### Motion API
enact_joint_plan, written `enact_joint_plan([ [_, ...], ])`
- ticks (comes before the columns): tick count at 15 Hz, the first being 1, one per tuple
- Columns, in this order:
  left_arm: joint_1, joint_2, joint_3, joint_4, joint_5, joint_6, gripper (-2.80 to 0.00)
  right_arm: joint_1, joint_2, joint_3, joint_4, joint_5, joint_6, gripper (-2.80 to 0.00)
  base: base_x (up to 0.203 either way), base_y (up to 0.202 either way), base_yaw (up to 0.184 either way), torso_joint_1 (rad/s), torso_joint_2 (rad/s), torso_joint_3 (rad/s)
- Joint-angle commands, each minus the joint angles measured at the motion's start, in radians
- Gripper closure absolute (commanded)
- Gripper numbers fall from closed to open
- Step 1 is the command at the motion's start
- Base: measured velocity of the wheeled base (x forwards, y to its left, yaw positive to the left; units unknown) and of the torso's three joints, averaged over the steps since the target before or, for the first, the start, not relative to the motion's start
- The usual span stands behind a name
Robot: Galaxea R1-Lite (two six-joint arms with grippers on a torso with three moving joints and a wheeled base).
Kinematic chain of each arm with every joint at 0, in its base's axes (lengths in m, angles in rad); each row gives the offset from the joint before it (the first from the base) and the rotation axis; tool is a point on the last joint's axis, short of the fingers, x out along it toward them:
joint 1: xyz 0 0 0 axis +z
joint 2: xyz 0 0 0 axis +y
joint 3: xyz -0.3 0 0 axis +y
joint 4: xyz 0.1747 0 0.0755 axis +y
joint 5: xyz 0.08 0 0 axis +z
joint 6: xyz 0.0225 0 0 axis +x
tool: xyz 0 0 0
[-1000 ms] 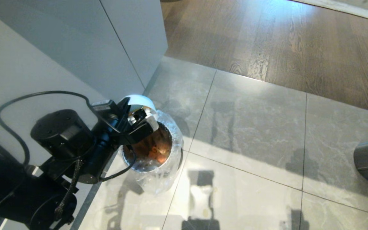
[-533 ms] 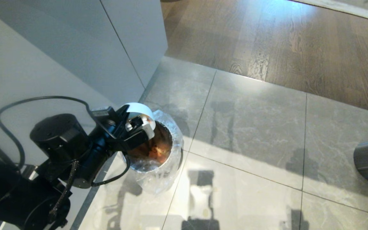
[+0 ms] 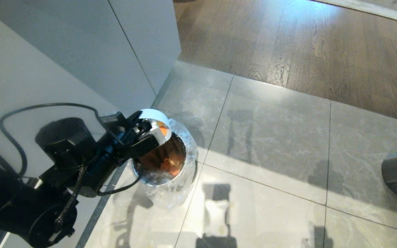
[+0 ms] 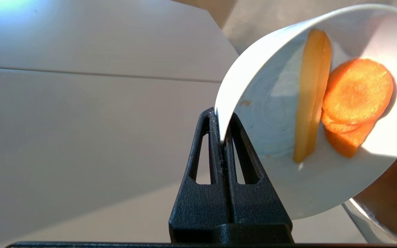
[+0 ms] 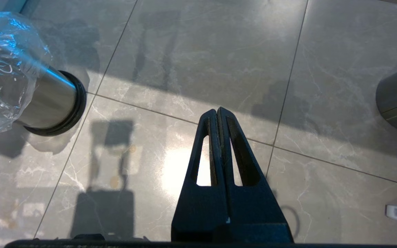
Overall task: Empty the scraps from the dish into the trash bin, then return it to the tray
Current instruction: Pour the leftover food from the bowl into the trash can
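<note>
Covering the lower frame, grey marble-look floor tiles (image 3: 271, 137) are met by brown wood flooring (image 3: 305, 41) at upper right and a white cabinet (image 3: 81, 44) at upper left. The dish (image 3: 152, 115), clamped at its rim by the left gripper (image 4: 222, 136), is tilted over the trash bin (image 3: 179, 168) at lower left, with scraps (image 4: 343, 103) inside. The right gripper (image 5: 219, 113) is held together over the tiles.
</note>
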Motion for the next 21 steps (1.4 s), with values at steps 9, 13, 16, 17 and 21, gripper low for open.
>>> enact_joint_plan([
  [9,0.005,-0.040,0.044,0.069,-0.028,-0.011,0.00,0.001,0.000,0.001,0.000,0.000,0.001,0.00,0.000,0.000,0.000,0.000,0.00,0.000],
  [13,0.013,-0.055,0.017,0.117,-0.032,-0.006,0.00,0.001,0.000,0.000,0.000,0.000,0.001,0.00,0.000,0.000,0.000,0.000,0.00,0.000],
  [16,0.017,-0.091,-0.119,0.111,-0.035,0.052,0.00,0.001,0.000,0.000,0.000,0.000,0.001,0.00,0.000,0.000,0.000,0.000,0.00,0.000],
  [17,0.017,-0.104,-0.102,0.049,-0.035,0.064,0.00,0.001,0.000,0.001,0.000,0.000,0.001,0.00,0.000,0.000,0.000,0.000,0.00,0.000],
  [21,0.014,-0.182,-0.019,-0.059,-0.028,0.069,0.00,0.001,0.000,0.000,0.000,0.000,0.001,0.00,0.000,0.000,0.000,0.000,0.00,0.000],
])
